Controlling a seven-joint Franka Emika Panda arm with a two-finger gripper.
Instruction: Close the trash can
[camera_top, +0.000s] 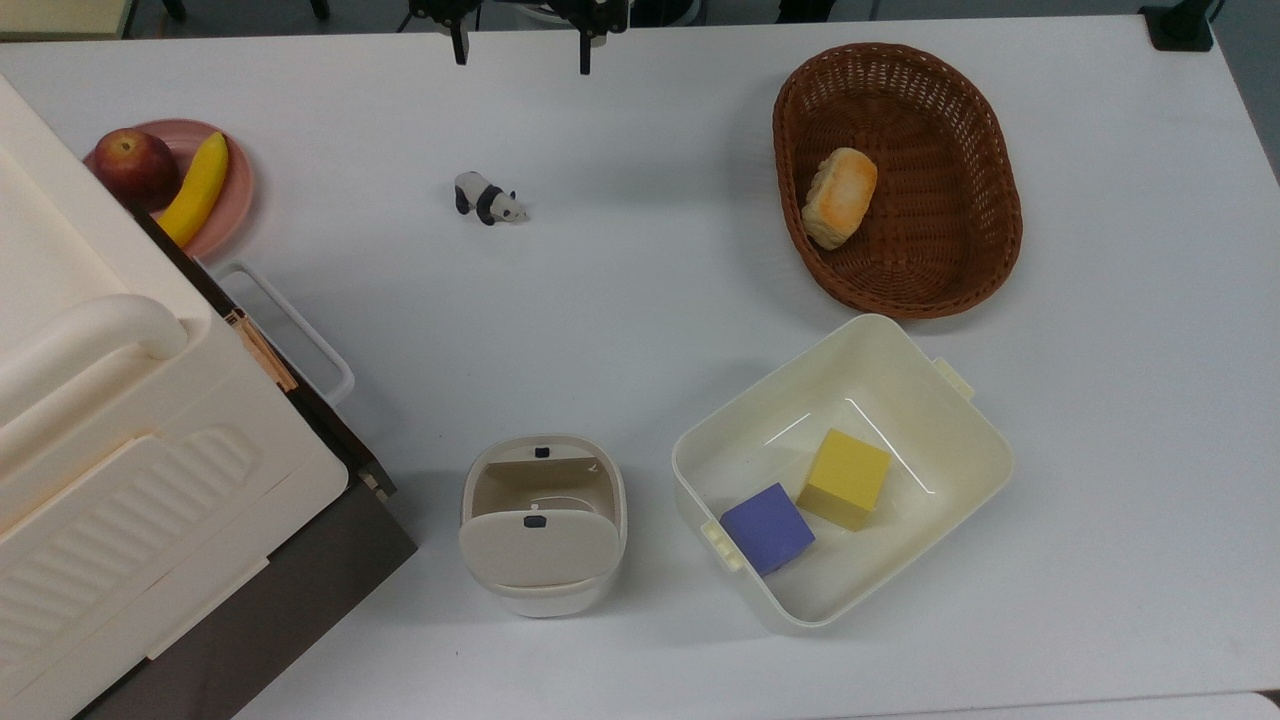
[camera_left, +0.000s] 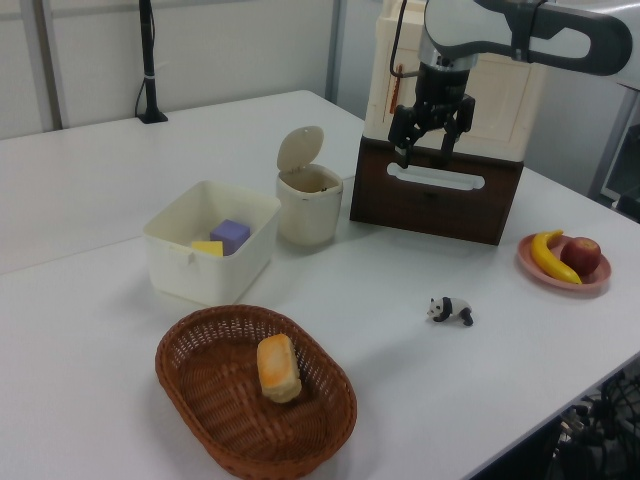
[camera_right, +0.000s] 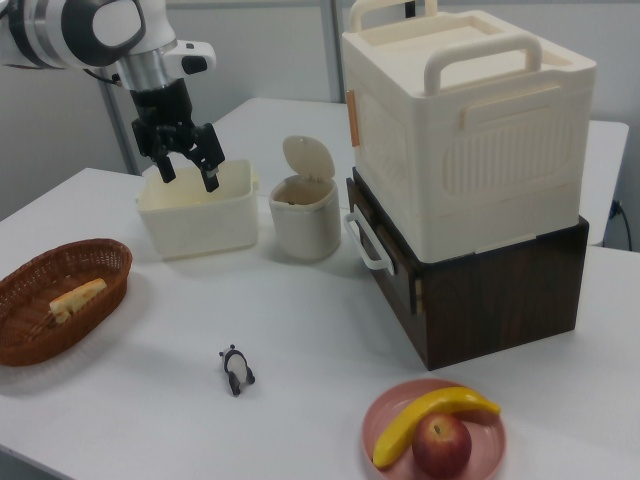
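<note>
The trash can (camera_top: 545, 592) is a small cream-white bin near the front of the table in the top view. Its hinged lid (camera_top: 540, 550) with a dark button stands raised, so the inside shows. In the left view the trash can (camera_left: 309, 208) has its lid (camera_left: 300, 150) tilted up behind the opening. The right view has the trash can (camera_right: 305, 222) beside the dark wooden base. My gripper (camera_top: 522, 48) is open and empty at the top view's top edge, far from the bin. It hangs high over the table: gripper (camera_left: 425, 152), gripper (camera_right: 190, 176).
A cream tub (camera_top: 900, 350) with a yellow cube (camera_top: 845, 478) and a purple cube (camera_top: 767, 527) sits to the top view's right of the bin. A wicker basket (camera_top: 960, 270) holds bread (camera_top: 838, 197). A panda toy (camera_top: 489, 199), a fruit plate (camera_top: 238, 190) and a big cream box (camera_top: 120, 430) on a dark base are nearby.
</note>
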